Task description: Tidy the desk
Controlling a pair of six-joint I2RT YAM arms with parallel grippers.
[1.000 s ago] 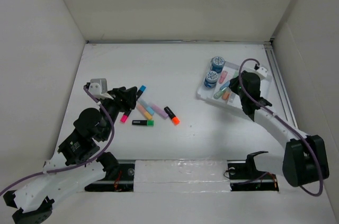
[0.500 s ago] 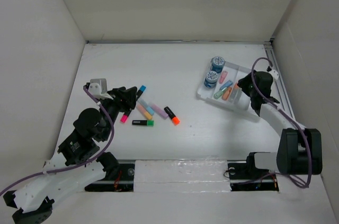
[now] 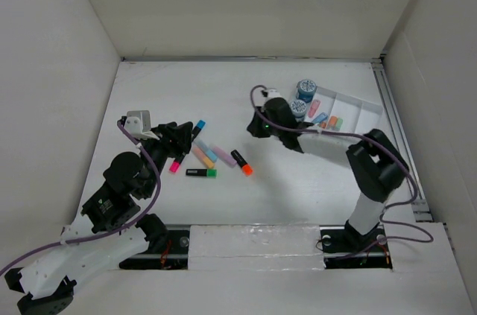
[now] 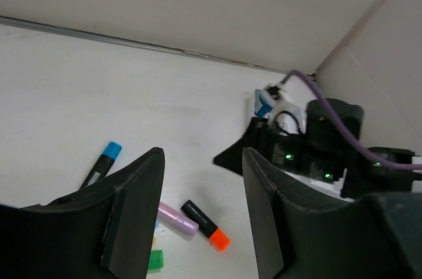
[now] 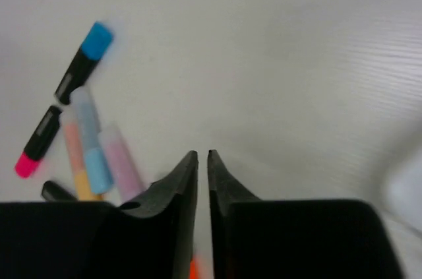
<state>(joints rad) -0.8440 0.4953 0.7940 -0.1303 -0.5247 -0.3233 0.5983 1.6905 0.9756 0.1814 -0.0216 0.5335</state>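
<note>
Light, stiff, multicoloured plastic highlighters [image 3: 203, 156] on the matte white desk [image 3: 223, 91] probably suit mid-barrel grips; left gripper [image 4: 201, 157] gapes, right gripper [image 5: 202, 155] is pinched together, empty.

The top external camera sits high above and behind the arm bases and looks steeply down. It takes in the whole worktop [image 3: 223, 91], with the far wall at the top of the view. The left wrist camera is held high and faces across the worktop toward the far right corner. The left gripper [image 4: 201, 157] fills its lower edge, and the right arm [image 4: 333, 121] is in its sight. The right wrist camera looks down from close range, somewhat blurred, past the right gripper [image 5: 202, 155]. All three views share the blue-capped marker [image 3: 199, 126] and the markers lying by it.
</note>
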